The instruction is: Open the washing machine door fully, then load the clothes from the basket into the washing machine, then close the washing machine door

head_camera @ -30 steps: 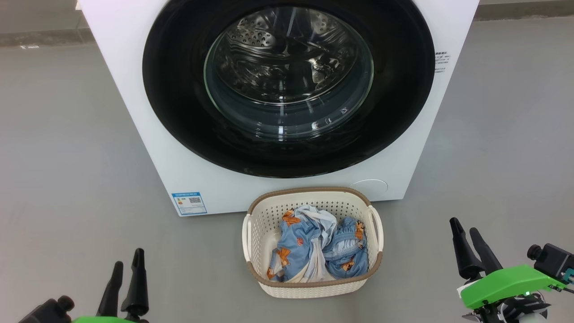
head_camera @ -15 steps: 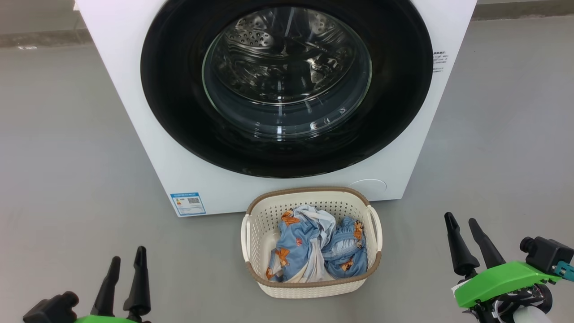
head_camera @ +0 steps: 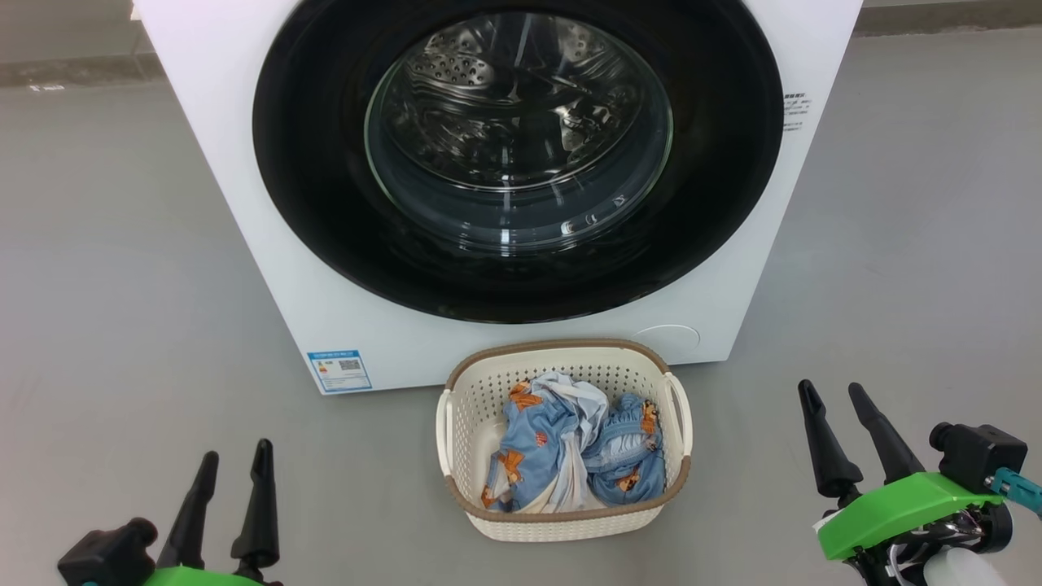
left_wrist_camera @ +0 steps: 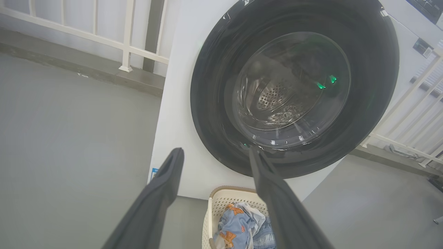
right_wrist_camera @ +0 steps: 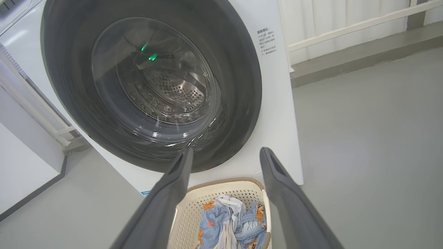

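The white washing machine [head_camera: 326, 317] stands ahead with its round black-rimmed door [head_camera: 716, 163] shut flat against the front; the steel drum shows through the glass. On the floor just before it sits the cream basket [head_camera: 456, 423] holding light-blue and white clothes [head_camera: 562, 448]. My left gripper [head_camera: 236, 452] hovers open at the lower left, well left of the basket. My right gripper [head_camera: 832, 389] is open at the lower right, right of the basket. The wrist views show the door [left_wrist_camera: 207, 103] [right_wrist_camera: 238, 86], the basket [left_wrist_camera: 221, 204] [right_wrist_camera: 187, 211], the clothes [left_wrist_camera: 238, 224] [right_wrist_camera: 221, 221] and each gripper [left_wrist_camera: 215, 152] [right_wrist_camera: 225, 152] open and empty.
Grey floor surrounds the machine on both sides. A blue label [head_camera: 338, 370] and a round filter cap [head_camera: 667, 336] sit low on the front. White railings [left_wrist_camera: 128, 38] and a raised kerb [right_wrist_camera: 363, 58] run behind the machine.
The right gripper has risen and drifted slightly left in the head view. The left gripper has shifted slightly right. The picture as a whole has slid a little left.
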You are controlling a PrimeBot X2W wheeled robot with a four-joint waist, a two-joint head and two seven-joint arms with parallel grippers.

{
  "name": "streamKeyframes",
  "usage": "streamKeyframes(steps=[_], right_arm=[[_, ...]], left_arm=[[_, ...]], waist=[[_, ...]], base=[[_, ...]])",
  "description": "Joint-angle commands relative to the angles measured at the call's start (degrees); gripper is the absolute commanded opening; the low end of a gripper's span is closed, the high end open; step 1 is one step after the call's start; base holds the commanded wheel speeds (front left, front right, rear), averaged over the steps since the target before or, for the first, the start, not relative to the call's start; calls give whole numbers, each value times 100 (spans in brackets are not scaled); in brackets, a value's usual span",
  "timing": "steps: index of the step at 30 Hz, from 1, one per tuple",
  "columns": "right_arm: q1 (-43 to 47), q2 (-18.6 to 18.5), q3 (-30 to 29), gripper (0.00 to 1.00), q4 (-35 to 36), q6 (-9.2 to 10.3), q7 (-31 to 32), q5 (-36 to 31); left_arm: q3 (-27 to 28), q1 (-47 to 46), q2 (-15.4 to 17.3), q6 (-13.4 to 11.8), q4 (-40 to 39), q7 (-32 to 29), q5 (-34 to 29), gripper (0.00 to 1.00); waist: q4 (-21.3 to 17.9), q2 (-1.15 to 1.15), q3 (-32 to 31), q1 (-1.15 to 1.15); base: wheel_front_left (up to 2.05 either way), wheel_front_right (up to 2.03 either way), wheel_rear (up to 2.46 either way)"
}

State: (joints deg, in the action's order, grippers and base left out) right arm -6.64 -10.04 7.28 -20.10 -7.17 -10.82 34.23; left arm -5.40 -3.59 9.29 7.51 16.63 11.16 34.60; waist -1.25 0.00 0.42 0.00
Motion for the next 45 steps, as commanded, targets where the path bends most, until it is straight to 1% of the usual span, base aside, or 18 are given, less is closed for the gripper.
streamKeyframes(steps=[1,19,27,33,40,45], right_arm=[[-268,-120,120,100,121,-28,-106,-143],[-232,-175,143,100,147,-32,-418,-1153],[-124,-87,-95,100,173,-32,-418,-1145],[-86,-42,-165,100,186,-32,-418,-1160],[-87,-11,-185,100,198,-32,-418,-1164],[-82,7,-184,100,200,-32,-418,-1165]], left_arm=[[134,-262,146,-2,-92,72,-156,100],[83,-342,329,-2,93,384,-1091,100],[183,-360,318,-2,215,384,-980,100],[239,-370,323,-2,277,384,-960,100],[271,-384,327,-2,316,384,-1024,100],[352,-396,321,-2,346,384,-1186,100]], waist=[[-2,0,-3,0],[-58,0,-18,0],[-90,0,-15,0],[-110,0,-25,0],[-128,0,-18,0],[-145,0,-9,0]], base=[[0,0,0],[0,0,0],[0,0,0],[0,0,0],[0,0,0],[0,0,-1]])
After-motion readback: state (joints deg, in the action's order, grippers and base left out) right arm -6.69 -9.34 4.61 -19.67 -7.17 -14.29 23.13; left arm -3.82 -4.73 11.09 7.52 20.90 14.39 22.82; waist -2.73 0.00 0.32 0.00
